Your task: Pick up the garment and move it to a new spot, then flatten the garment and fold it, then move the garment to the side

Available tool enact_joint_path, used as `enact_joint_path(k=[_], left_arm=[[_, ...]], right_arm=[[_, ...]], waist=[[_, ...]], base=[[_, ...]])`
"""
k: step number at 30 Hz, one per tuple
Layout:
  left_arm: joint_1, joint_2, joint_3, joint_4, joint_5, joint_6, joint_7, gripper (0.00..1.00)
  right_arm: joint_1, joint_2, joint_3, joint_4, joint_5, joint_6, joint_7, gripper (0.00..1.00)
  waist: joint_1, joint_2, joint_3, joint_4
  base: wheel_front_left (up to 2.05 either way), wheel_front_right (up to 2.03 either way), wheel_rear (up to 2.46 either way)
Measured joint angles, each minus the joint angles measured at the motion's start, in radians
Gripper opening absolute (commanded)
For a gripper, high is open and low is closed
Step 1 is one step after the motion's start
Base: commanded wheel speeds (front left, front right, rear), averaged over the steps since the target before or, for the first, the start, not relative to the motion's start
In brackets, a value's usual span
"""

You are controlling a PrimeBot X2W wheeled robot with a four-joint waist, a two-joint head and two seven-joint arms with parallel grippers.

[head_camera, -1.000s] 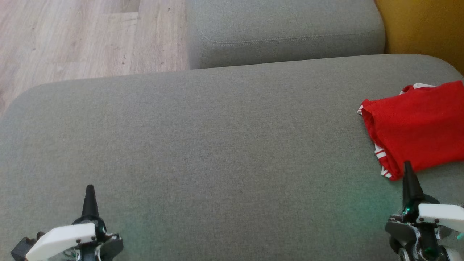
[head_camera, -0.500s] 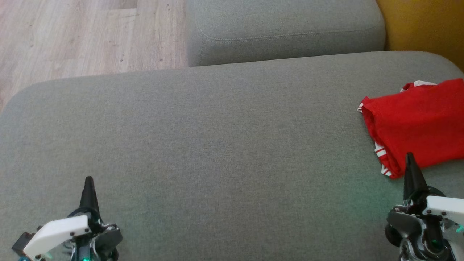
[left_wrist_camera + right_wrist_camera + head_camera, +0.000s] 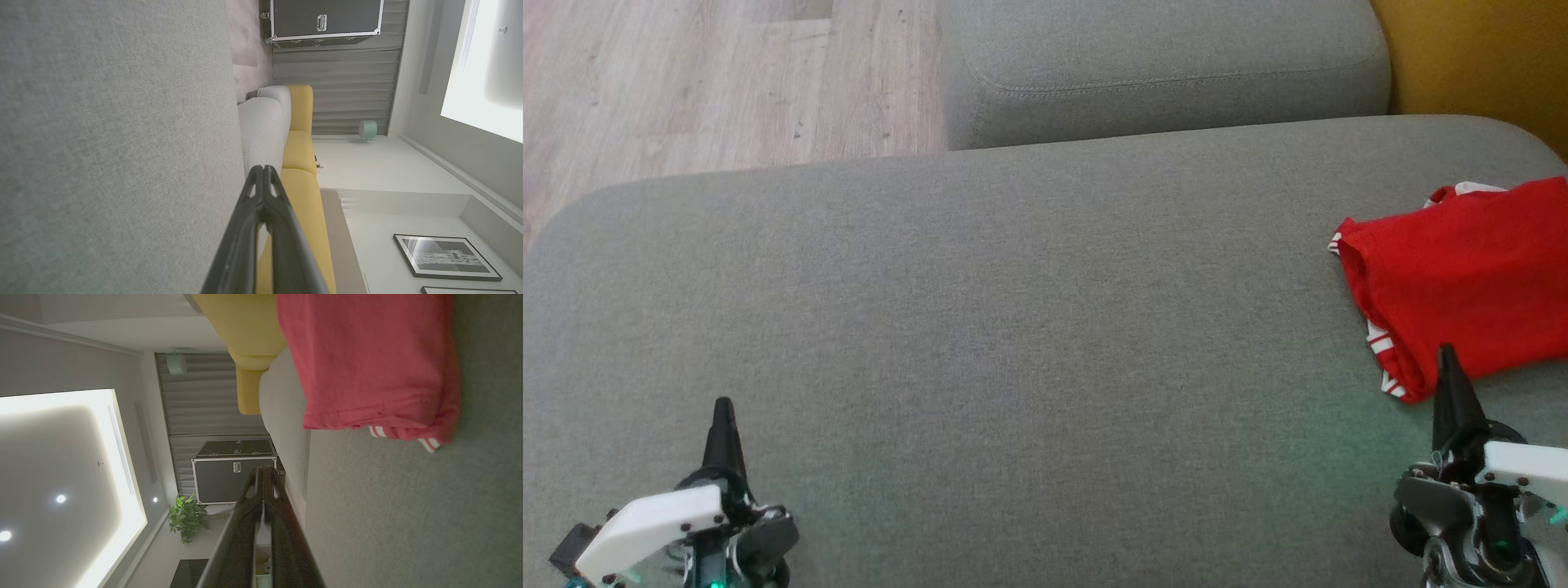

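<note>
Red garment (image 3: 1462,278) with white-striped trim, lying as a compact, doubled-over bundle at the far right of the grey cushion (image 3: 1013,327) and running off the head view's right edge. Its layered hems, clear in the right wrist view (image 3: 367,363), suggest that folding is complete and that this spot is the side position the task calls for. The right gripper (image 3: 1447,367) stands just short of the bundle's near edge, fingers pressed together and holding nothing. From its own wrist camera (image 3: 263,471) the cloth lies ahead of the tips, apparently untouched. The left gripper (image 3: 723,412), likewise closed and empty (image 3: 263,169), is well apart over bare cushion. A second grey cushion (image 3: 1160,73), wooden floor (image 3: 686,82) and a yellow seat (image 3: 1478,57) lie beyond. Both tools appear parked clear so the fold is not disturbed.
</note>
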Motion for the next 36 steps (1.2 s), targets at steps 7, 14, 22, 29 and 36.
enact_joint_path(k=[7,14,22,29,36], left_arm=[[0.0,0.0,0.0,0.0,0.0,0.0,0.0,0.0],[0.0,0.0,0.001,0.0,0.0,0.0,0.0,0.0],[0.0,0.0,0.001,0.0,0.0,0.0,0.001,0.0],[0.0,0.0,0.001,0.0,0.0,0.0,0.001,0.0],[0.0,0.0,0.001,0.0,0.0,0.0,0.001,0.0]], right_arm=[[0.0,0.003,-0.001,0.0,0.0,0.0,0.006,0.0],[0.0,0.003,-0.003,0.0,0.0,0.0,0.007,0.0],[0.0,0.005,-0.006,0.0,0.0,0.0,0.008,0.0],[0.0,0.007,-0.007,0.0,0.0,0.0,0.008,0.0],[0.0,0.007,-0.009,0.0,0.0,0.0,0.008,0.0]], waist=[[0.0,0.0,0.0,0.0],[0.0,0.0,0.0,0.0],[0.0,0.0,0.0,0.0],[0.0,0.0,0.0,0.0],[0.0,0.0,0.0,0.0]], base=[[0.0,0.0,0.0],[0.0,0.0,0.0],[0.0,0.0,0.0],[0.0,0.0,0.0],[0.0,0.0,0.0]])
